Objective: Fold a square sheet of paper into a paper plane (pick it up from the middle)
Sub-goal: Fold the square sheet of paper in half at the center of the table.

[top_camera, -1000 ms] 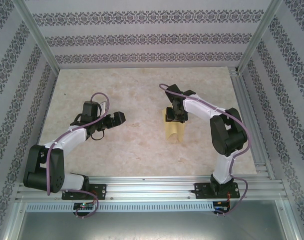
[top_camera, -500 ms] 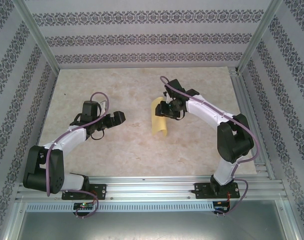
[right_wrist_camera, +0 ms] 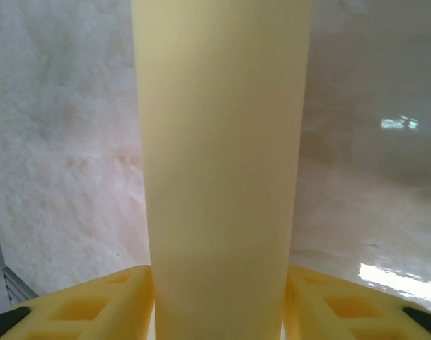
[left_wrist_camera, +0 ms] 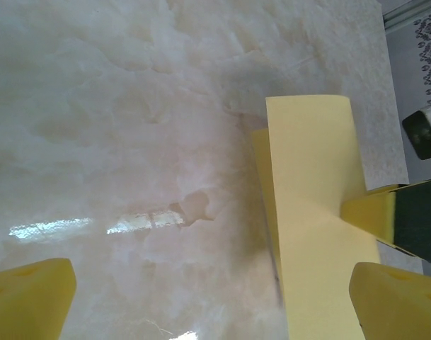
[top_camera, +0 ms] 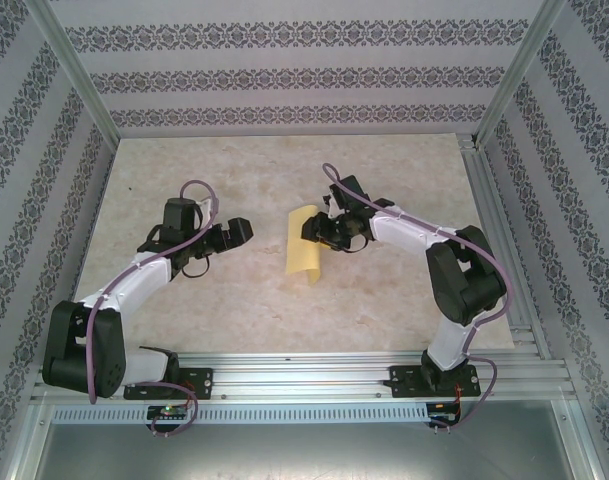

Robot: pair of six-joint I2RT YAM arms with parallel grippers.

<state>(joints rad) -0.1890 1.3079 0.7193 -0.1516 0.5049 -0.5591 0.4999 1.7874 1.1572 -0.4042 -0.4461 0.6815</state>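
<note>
The square sheet of paper (top_camera: 304,245) is pale yellow and shows as a narrow strip, hanging bent above the table's middle. My right gripper (top_camera: 320,231) is shut on it from the right. In the right wrist view the paper (right_wrist_camera: 222,142) runs up between both yellow fingers (right_wrist_camera: 95,304) and touches each. My left gripper (top_camera: 234,233) is open, a short way left of the paper. In the left wrist view the paper (left_wrist_camera: 318,212) stands by the right finger (left_wrist_camera: 395,301), pinched by the other arm's yellow finger (left_wrist_camera: 374,212). A paper plane is out of view.
The pale marbled tabletop (top_camera: 234,180) spreads around both arms. Patterned walls with metal posts (top_camera: 74,70) close it in on three sides. An aluminium rail (top_camera: 304,375) carrying the arm bases runs along the near edge.
My right arm has carried the paper leftward, toward the left gripper, and turned so that its fingers point left. The left arm has barely shifted.
</note>
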